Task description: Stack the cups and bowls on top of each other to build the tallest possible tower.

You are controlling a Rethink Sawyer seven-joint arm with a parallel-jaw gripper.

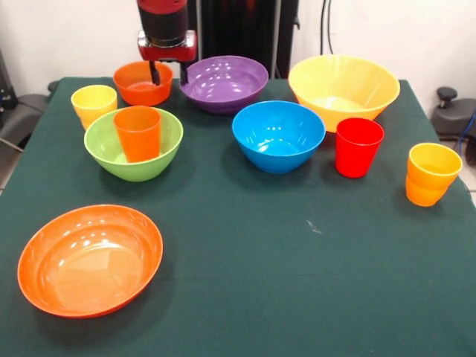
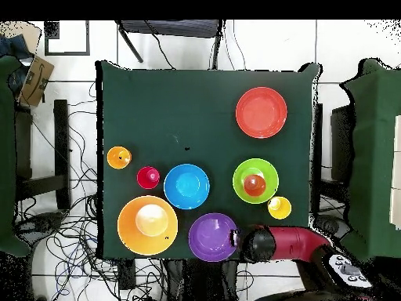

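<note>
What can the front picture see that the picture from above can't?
Only the front view shows the small deep orange bowl with the open gripper at its rim; from above, the arm hides both. Only the overhead view shows the floor cables around the table. Both show the orange cup standing in the green bowl, and the purple bowl.

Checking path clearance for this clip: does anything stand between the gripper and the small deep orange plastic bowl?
Nothing visible does. The gripper hangs open right at the small deep orange plastic bowl's rim, one finger over it. The purple plastic bowl stands beside it.
</note>
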